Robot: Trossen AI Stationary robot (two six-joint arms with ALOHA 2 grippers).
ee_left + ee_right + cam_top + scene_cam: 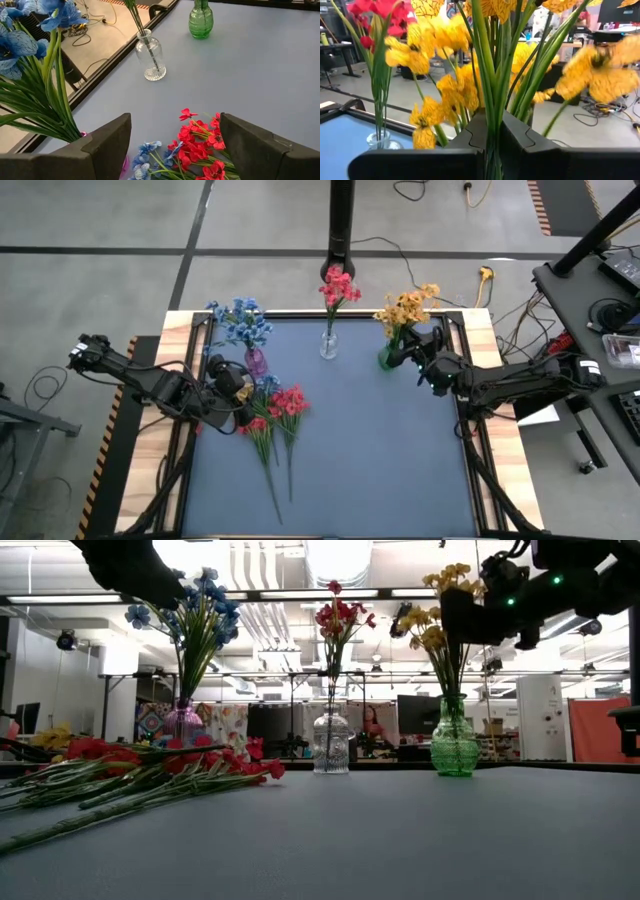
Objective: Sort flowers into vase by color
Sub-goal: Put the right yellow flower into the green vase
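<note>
Right wrist view: the right gripper [492, 145] is seen with its fingers clenched together around thin green stems of the yellow-orange flowers [445, 40], so a sprig appears to be held upright just above or at the mouth of the green vase [388, 358]; whether its stem ends are already inside the neck cannot be told. The grip low on the stems is judged to be chosen so that the blossoms are kept clear and the stems can be guided down into the narrow opening.

On the other side, the left gripper [172, 150] is held with its fingers spread wide and empty, poised over the loose red flowers [200, 145] and a few blue blossoms [145, 160] lying flat on the desk. This stance is judged to be a readiness to pick up the next sprig. Just beside it the purple vase [256, 363] is seen with blue flowers [240, 320] already standing in it, and the clear vase [329, 345], between the other two at the far edge, carries red sprigs [339, 285]. Each colour thus has its own vase, and the pile still to be sorted is mostly red.

A blue mat is laid over the desk [400, 460], framed by a dark rail and pale wooden edging. Beyond it, a grey floor with trailing cables, a black post and, in the low view, a bright workshop with ceiling lights and screens are visible.
</note>
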